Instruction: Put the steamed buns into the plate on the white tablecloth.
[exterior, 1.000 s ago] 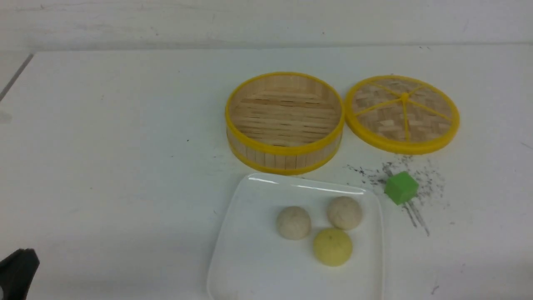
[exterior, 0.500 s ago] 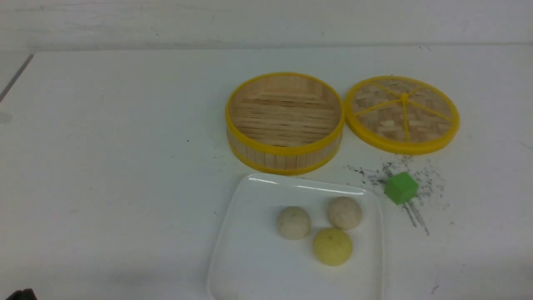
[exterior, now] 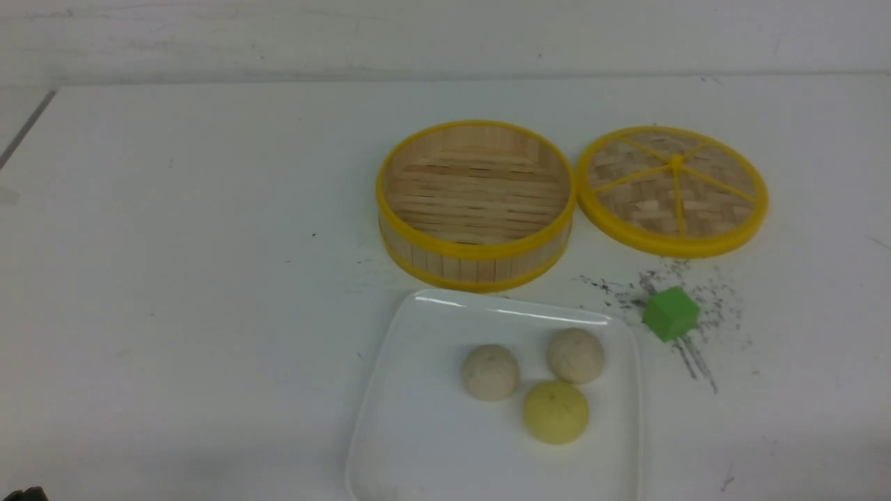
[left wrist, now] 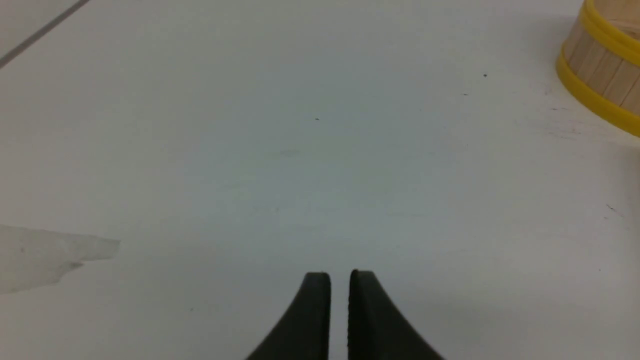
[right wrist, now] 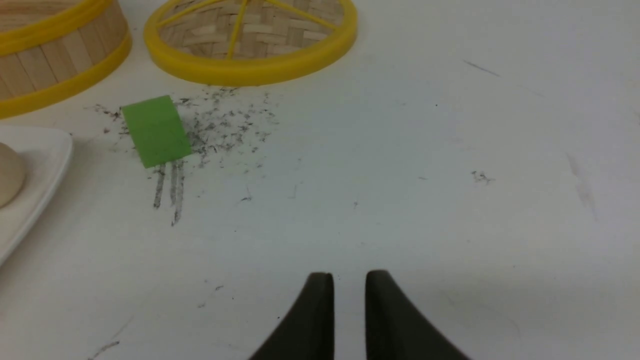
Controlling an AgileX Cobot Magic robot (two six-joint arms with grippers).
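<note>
Both buns (exterior: 491, 371) (exterior: 576, 355) sit inside the plate (exterior: 418, 417), just beside each other toward its far right part, with a slightly larger yellow bun (exterior: 556, 411) touching or nearly touching them on the near side. We judge the task done.

We see our left tool (left wrist: 339, 276) empty, its jaws parted by a narrow slit above bare counter (exterior: 209, 278), well left of the plate. Our right tool (right wrist: 349, 277) is also empty, jaws a little further apart, over scuffed counter to the right of the plate.

The risks look small. The buns are round and smooth-skinned, so a knock to the glossy plate could roll them across its slick face, though the raised rim should catch them. An arm sweeping low could clip that rim or the green cube (exterior: 670, 314) just right of the plate.

Beyond the plate stand the slatted bamboo basket (exterior: 476, 203) and, to its right, the flat woven lid (exterior: 672, 189), both yellow-rimmed.
</note>
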